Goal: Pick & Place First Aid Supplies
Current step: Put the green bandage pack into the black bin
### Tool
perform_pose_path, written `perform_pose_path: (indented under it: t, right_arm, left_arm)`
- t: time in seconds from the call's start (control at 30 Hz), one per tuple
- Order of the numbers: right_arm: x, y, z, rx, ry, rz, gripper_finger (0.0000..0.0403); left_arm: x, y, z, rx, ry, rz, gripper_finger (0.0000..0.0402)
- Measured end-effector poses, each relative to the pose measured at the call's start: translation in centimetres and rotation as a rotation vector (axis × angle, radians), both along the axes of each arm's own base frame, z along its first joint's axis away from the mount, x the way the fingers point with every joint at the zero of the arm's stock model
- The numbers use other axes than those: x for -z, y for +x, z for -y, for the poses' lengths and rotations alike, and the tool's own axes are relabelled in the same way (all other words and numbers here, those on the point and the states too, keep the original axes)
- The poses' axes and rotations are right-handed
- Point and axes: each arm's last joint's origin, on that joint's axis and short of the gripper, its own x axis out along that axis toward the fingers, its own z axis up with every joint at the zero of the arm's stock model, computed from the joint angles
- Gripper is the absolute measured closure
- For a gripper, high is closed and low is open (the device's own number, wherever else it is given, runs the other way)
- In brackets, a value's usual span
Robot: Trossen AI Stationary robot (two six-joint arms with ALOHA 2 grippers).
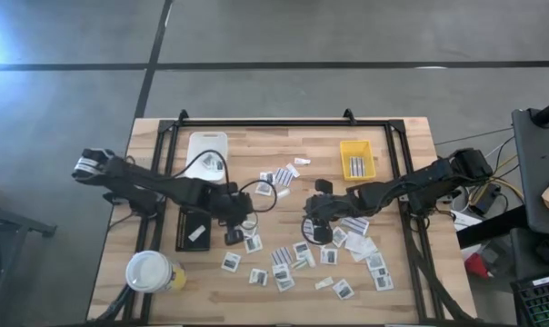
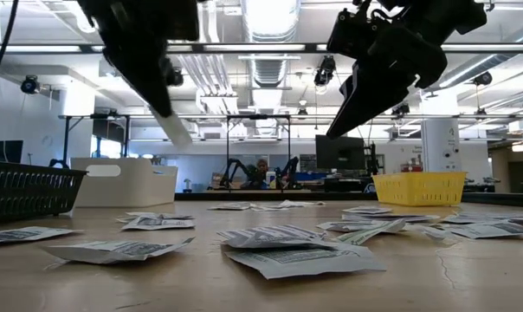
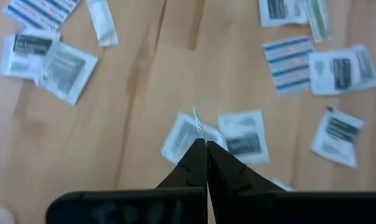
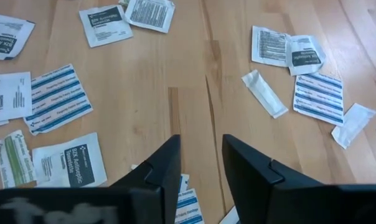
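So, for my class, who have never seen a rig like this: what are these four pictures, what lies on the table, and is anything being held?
Two dark robot arms work at a wooden table. One picture looks straight down, one looks level across the tabletop, and two come from cameras on the arms' wrists. Small first aid packets lie scattered over the wood, with a yellow tray, a white tray, a black tray and a cup around them. The left pincer is shut on a thin white packet, seen edge-on and lifted off the table. The right pincer is open, holding nothing, above the packets.
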Motion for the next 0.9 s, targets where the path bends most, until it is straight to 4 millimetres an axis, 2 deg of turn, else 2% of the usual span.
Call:
perform_pose_path:
  t: [0.13, 0.27, 0.5, 0.77, 0.9]
  right_arm:
    - [0.0, 0.0, 0.0, 0.003, 0.002, -0.002, 0.0296]
    - [0.0, 0.0, 0.0, 0.018, 0.015, -0.001, 0.0298]
    - [0.0, 0.0, 0.0, 0.019, 0.016, -0.001, 0.0291]
    - [0.0, 0.0, 0.0, 0.019, 0.016, -0.001, 0.0295]
    - [0.2, -0.1, 0.0, 0.019, 0.015, -0.007, 0.0304]
  left_arm:
    - [-1.2, -1.4, 0.9, -0.023, -0.019, -0.069, 0.0401]
    - [-1.5, -3.0, 1.8, -0.073, -0.032, -0.169, 0.0401]
    - [-1.1, -5.2, 3.2, -0.161, -0.031, -0.301, 0.0401]
    - [-0.9, -6.7, 4.5, -0.250, 0.023, -0.329, 0.0401]
    - [-0.1, -7.7, 4.7, -0.321, 0.074, -0.356, 0.0401]
